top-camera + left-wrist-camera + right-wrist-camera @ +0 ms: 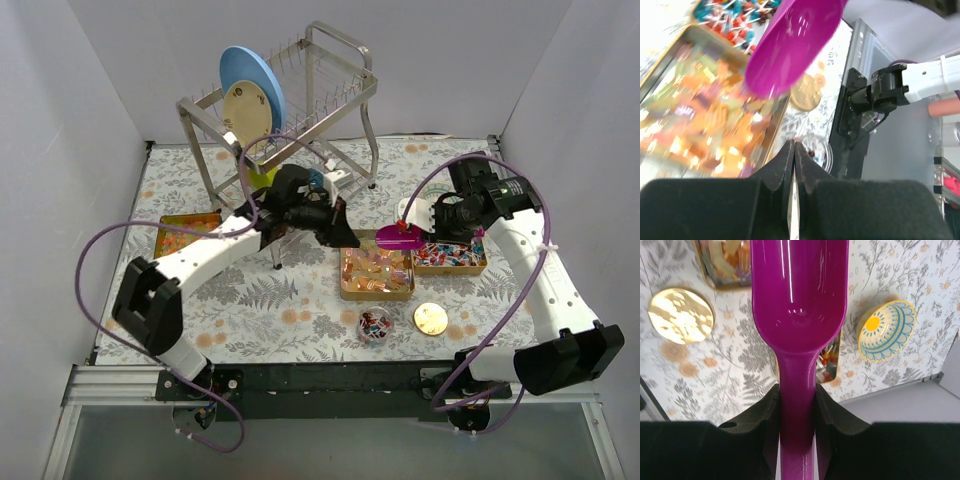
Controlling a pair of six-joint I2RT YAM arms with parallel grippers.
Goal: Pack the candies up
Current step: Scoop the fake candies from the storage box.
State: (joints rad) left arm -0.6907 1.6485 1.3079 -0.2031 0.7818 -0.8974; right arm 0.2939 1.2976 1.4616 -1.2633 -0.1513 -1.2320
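Note:
My right gripper (428,222) (796,390) is shut on the handle of the purple scoop (400,237) (799,295). The scoop looks empty and hovers over the gap between two gold trays. The middle tray (347,290) holds yellow-orange gummies (377,270) (700,115). The right tray (482,268) holds red-blue-white wrapped candies (450,255) (735,15). A left tray (160,235) holds red-orange bits (190,230). A small clear jar (375,324) (820,152) holds some wrapped candies. My left gripper (345,238) (794,145) is shut and empty, above the middle tray's back left corner.
The round gold lid (431,318) (681,315) lies right of the jar. A metal dish rack (300,100) with a blue plate (255,85) stands at the back. A yellow-and-blue patterned dish (886,330) lies near the right tray. White walls close in both sides.

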